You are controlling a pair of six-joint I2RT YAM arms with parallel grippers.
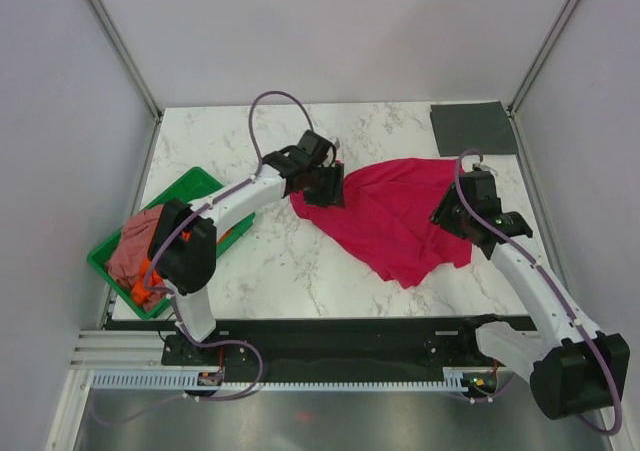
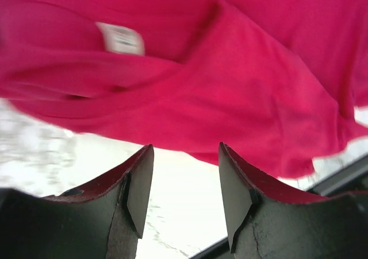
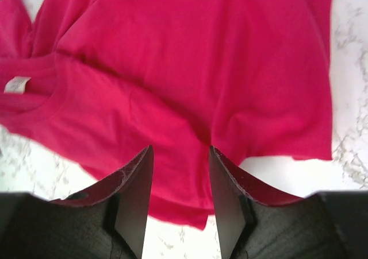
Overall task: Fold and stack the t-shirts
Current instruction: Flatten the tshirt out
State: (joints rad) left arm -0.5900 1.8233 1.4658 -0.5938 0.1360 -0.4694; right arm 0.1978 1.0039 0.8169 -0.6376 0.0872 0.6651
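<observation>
Crimson-red t-shirt (image 1: 395, 216) lies rumpled mid-table, held by neither arm. The left gripper (image 2: 185, 150) gapes at its collar end and the right gripper (image 3: 180, 150) gapes over the opposite end. Its length runs left to right across the white marble table (image 1: 280, 261). Marble shows between shirt and near edge. A green tray (image 1: 200, 181) sits at the left edge, and a dark grey mat (image 1: 473, 128) lies flat in the far right corner.

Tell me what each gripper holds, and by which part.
Nothing is held. The left gripper and right gripper both stand open over the red t-shirt, no cloth between the jaws.
</observation>
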